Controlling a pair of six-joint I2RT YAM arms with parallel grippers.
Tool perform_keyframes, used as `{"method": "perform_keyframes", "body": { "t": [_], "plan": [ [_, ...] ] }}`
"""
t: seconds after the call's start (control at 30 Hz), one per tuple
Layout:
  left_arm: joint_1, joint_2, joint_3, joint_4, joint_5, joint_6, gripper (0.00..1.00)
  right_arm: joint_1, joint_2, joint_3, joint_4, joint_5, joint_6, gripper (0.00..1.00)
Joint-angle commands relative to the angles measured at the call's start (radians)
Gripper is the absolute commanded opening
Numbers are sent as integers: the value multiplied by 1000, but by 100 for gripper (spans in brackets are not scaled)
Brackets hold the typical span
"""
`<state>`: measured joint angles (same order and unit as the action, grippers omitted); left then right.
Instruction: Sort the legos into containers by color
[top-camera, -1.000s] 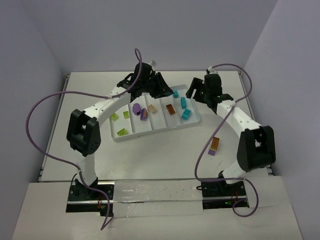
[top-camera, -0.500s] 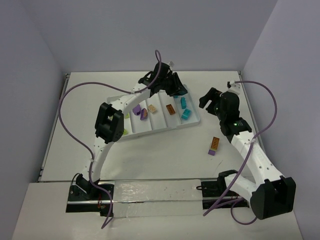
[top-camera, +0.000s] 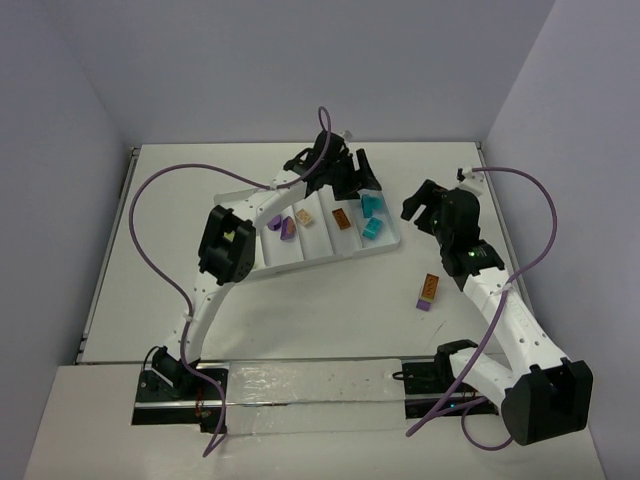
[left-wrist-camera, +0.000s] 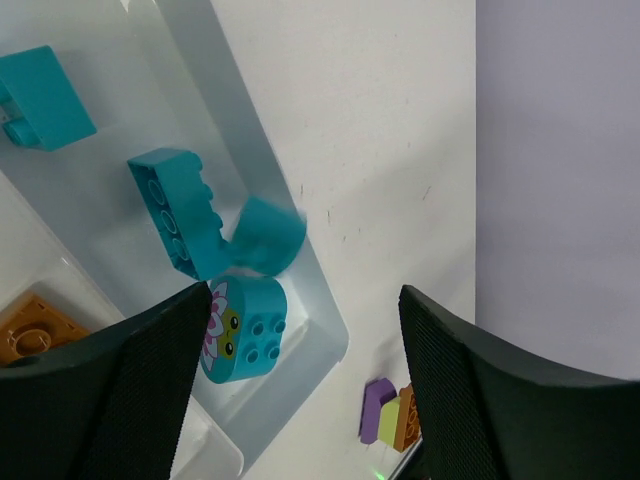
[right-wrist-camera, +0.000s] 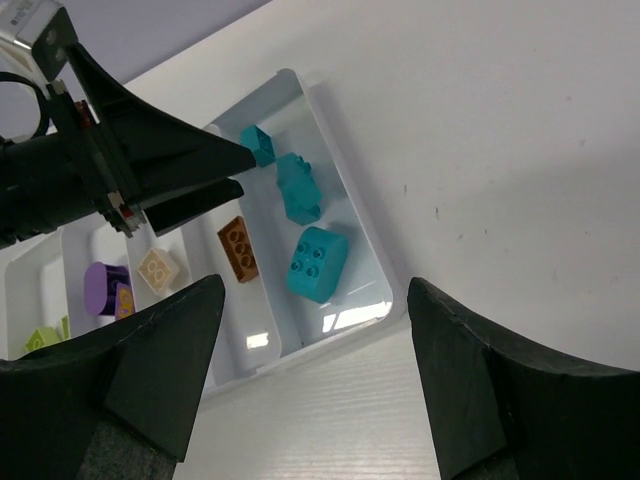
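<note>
The white tray (top-camera: 330, 259) holds legos in its long compartments: teal (top-camera: 371, 229), orange-brown (top-camera: 342, 219), tan (top-camera: 304, 214) and purple (top-camera: 280, 225). My left gripper (top-camera: 358, 186) hangs open over the far end of the teal compartment. In the left wrist view a blurred teal piece (left-wrist-camera: 265, 235) is loose between the teal bricks (left-wrist-camera: 175, 210) and the tray wall (left-wrist-camera: 300, 270), beside a round teal brick (left-wrist-camera: 243, 328). My right gripper (top-camera: 418, 205) is open and empty, right of the tray. A purple, lime and orange stack (top-camera: 428, 292) lies on the table.
In the right wrist view the left gripper (right-wrist-camera: 150, 170) reaches over the tray's far end, with lime legos (right-wrist-camera: 45, 338) in the leftmost compartment. Walls close the table at back and both sides. Purple cables loop above both arms.
The left gripper has swung right to the teal compartment and opened, letting go of a teal piece. The right arm has drawn back to the right of the tray.
</note>
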<state>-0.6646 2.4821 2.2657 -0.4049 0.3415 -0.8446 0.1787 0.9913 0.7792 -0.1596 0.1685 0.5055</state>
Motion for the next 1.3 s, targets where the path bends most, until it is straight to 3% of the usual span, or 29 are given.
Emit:
{"method": "perform_keyframes", "body": {
  "t": [0.0,0.17,0.3,0.47,0.67,0.83,1.27],
  "plan": [
    [-16,-48,46,-11,-15,51,85,-4,-18,20,-52,62,-22,81],
    [-30,-132,7,-29,-39,95,86,-5,-52,5,-157,161,28,82],
    [-33,-271,-109,-24,-84,118,86,-5,-48,21,-353,299,99,82],
    [-33,-475,-260,-13,-176,151,86,-5,-94,-39,-475,296,206,82],
    [-30,-632,-421,-28,-263,174,86,-5,-84,-68,-525,305,230,81],
    [-26,-720,-517,-27,-273,173,86,-5,-39,-106,-541,217,271,78],
    [-26,-772,-560,-43,-293,193,86,-4,27,-174,-499,178,285,63]
  ]
}}
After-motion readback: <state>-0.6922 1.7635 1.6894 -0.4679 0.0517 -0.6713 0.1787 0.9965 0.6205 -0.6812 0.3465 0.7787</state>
